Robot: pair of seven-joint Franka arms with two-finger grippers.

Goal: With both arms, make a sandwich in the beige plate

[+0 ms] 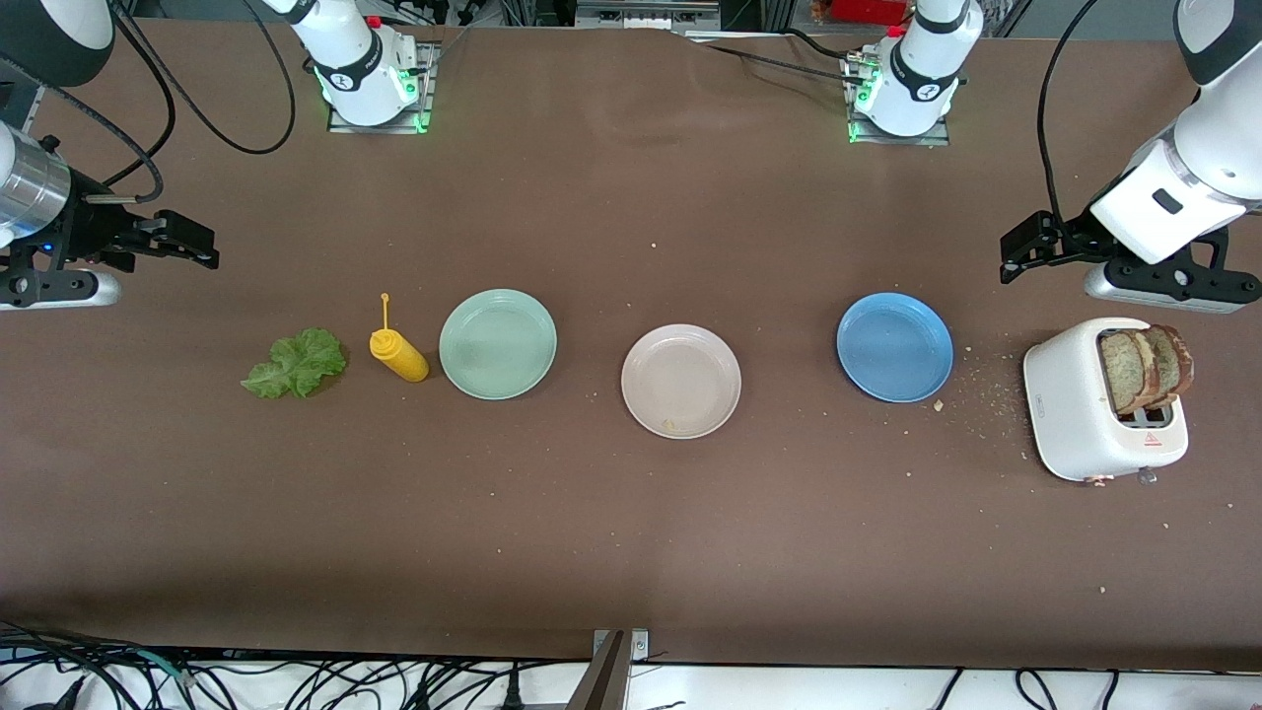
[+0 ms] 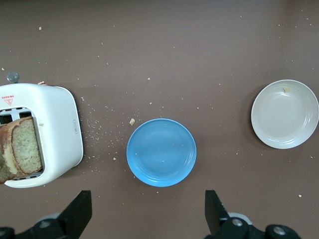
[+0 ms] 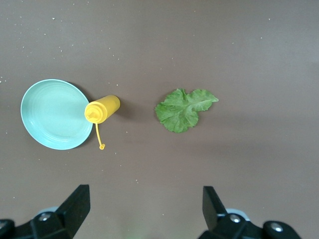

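**Both tools open and empty above a worktop with nothing yet assembled**

The beige plate point(image 1: 680, 381) sits at the centre of the front frame, bare but for a small crumb near its lower rim. In the same row, the blue plate point(image 1: 894, 346) lies toward the left arm's end and the mint-green plate point(image 1: 498, 343) toward the right arm's end, each well apart from the beige one.

At the right edge of the frame a white toaster point(image 1: 1102, 412) holds the bread slices point(image 1: 1146, 368), which stand up out of its slot; crumbs are scattered on the brown worktop point(image 1: 631, 532) between toaster and blue plate. At centre left, a yellow squeeze bottle point(image 1: 398, 355) lies tipped just beside the green plate, and the lettuce leaf point(image 1: 296, 363) lies flat near the bottle.

The left tool point(image 1: 1018, 249) hangs at the upper right, above the toaster, fingers spread wide and gripping nothing. The right tool point(image 1: 192, 243) hangs at the upper left, over bare worktop above the lettuce, likewise wide open and empty.
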